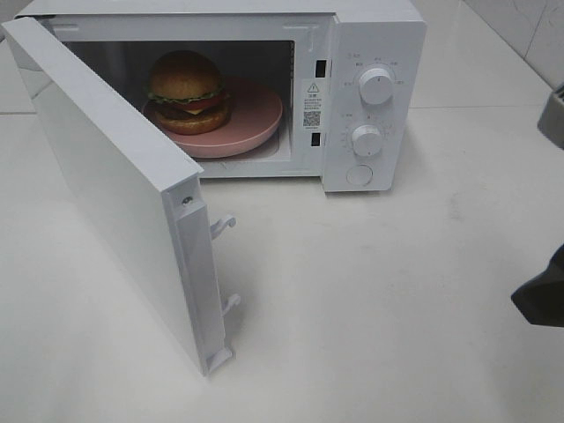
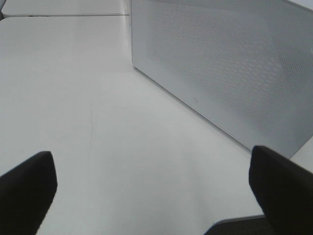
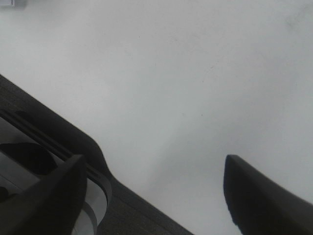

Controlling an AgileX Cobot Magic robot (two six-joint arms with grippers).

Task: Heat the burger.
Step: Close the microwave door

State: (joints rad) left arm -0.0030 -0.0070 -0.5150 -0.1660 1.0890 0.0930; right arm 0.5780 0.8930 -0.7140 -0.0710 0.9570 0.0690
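The burger (image 1: 188, 91), with a golden-brown bun, lettuce, tomato and patty, sits on a round pink plate (image 1: 256, 119) inside the white microwave (image 1: 370, 53). The microwave door (image 1: 115, 189) stands wide open, swung out toward the front left. My left gripper (image 2: 154, 191) is open and empty over the white table, facing the door's perforated outer face (image 2: 225, 63); it does not show in the exterior view. My right gripper (image 3: 154, 196) is open and empty above bare table; only a dark part of it (image 1: 542, 295) shows at the right edge of the exterior view.
The microwave has two round knobs (image 1: 376, 86) (image 1: 366, 139) and a button (image 1: 359, 174) on its right panel. Door latch hooks (image 1: 225, 225) stick out from the door's edge. The white table (image 1: 379, 300) spreads in front and to the right.
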